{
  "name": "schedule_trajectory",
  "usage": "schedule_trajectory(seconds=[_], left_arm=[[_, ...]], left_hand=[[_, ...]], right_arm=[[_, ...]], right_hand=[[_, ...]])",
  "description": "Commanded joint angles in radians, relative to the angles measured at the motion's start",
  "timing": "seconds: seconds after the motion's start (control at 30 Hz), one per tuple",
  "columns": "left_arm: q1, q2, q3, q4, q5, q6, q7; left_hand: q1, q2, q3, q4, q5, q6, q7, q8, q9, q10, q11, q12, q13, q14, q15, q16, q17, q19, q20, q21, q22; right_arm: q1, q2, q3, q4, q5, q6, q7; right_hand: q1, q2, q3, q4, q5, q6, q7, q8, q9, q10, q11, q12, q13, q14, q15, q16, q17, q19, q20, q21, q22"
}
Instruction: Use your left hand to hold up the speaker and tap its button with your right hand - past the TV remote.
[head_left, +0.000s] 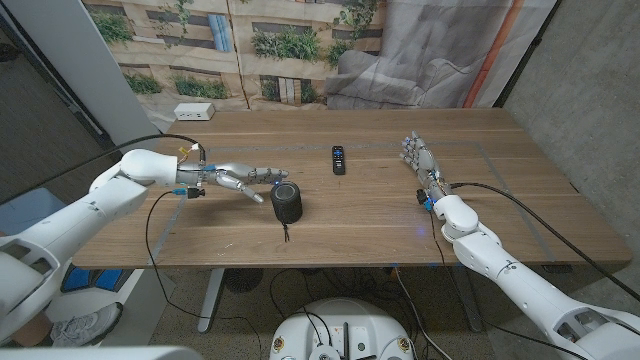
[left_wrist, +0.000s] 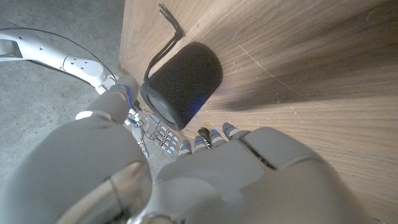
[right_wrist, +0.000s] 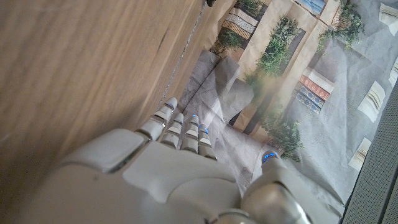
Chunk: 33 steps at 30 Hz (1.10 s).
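Left hand fingers apart, just beside the speaker, holding nothing. Right hand fingers straight, together, empty.

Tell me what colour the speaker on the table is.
The speaker is black, with a woven fabric-like cover and a black cord loop; the left wrist view shows it best.

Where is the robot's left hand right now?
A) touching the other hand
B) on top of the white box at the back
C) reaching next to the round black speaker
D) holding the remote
C: the left hand stretches out just beside the speaker, not gripping it yet.
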Motion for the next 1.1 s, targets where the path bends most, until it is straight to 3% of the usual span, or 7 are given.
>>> schedule_trajectory(seconds=[0.03,0.43,0.7,1.1], left_arm=[[-0.072,-0.019,0.039,0.047,0.074,-0.068,-0.014],[-0.183,-0.096,0.102,0.194,0.127,-0.18,-0.073],[-0.25,-0.159,0.139,0.318,0.136,-0.255,-0.106],[-0.357,-0.291,0.193,0.588,0.144,-0.368,-0.151]], left_hand=[[0.021,-0.002,0.008,-0.001,-0.004,-0.004,0.009,0.008,0.002,-0.007,-0.008,0.007,0.001,-0.027,-0.05,0.006,0.002,0.01,-0.023,0.005,0.001],[0.093,-0.021,0.017,-0.002,-0.003,0.073,-0.008,0.034,0.002,0.088,-0.038,0.024,0.002,0.072,-0.093,0.018,0.003,0.068,-0.035,0.012,0.0],[0.141,-0.046,0.013,-0.003,-0.005,0.137,-0.025,0.054,0.004,0.139,-0.039,0.026,0.004,0.131,-0.108,0.018,0.003,0.126,-0.048,0.017,0.001],[0.167,-0.062,0.007,-0.002,-0.008,0.133,-0.024,0.051,0.007,0.126,-0.038,0.012,0.006,0.102,-0.081,-0.001,0.004,0.132,-0.049,0.01,0.001]], right_arm=[[-0.001,0.002,-0.002,0.003,-0.004,-0.002,-0.006],[0.003,0.015,-0.001,0.026,-0.004,0.018,-0.01],[0.002,0.019,-0.001,0.031,-0.004,0.023,-0.012],[-0.003,0.02,0.0,0.039,0.001,0.034,-0.007]], right_hand=[[-0.001,0.011,0.006,-0.001,0.004,-0.007,-0.002,0.007,0.003,0.005,-0.007,0.006,0.002,0.008,-0.004,0.005,-0.001,0.006,-0.002,0.002,0.002],[-0.002,0.012,0.006,0.0,0.003,-0.007,-0.002,0.008,0.003,0.006,-0.007,0.006,0.002,0.011,-0.002,0.007,-0.004,0.007,0.001,0.002,0.002],[-0.004,0.012,0.005,0.001,0.003,-0.007,-0.002,0.008,0.003,0.007,-0.008,0.007,0.002,0.012,-0.001,0.008,-0.006,0.008,0.002,0.002,0.002],[-0.004,0.013,0.005,0.002,0.003,-0.006,-0.002,0.009,0.003,0.006,-0.008,0.006,0.002,0.014,0.0,0.009,-0.008,0.01,0.004,0.002,0.002]])
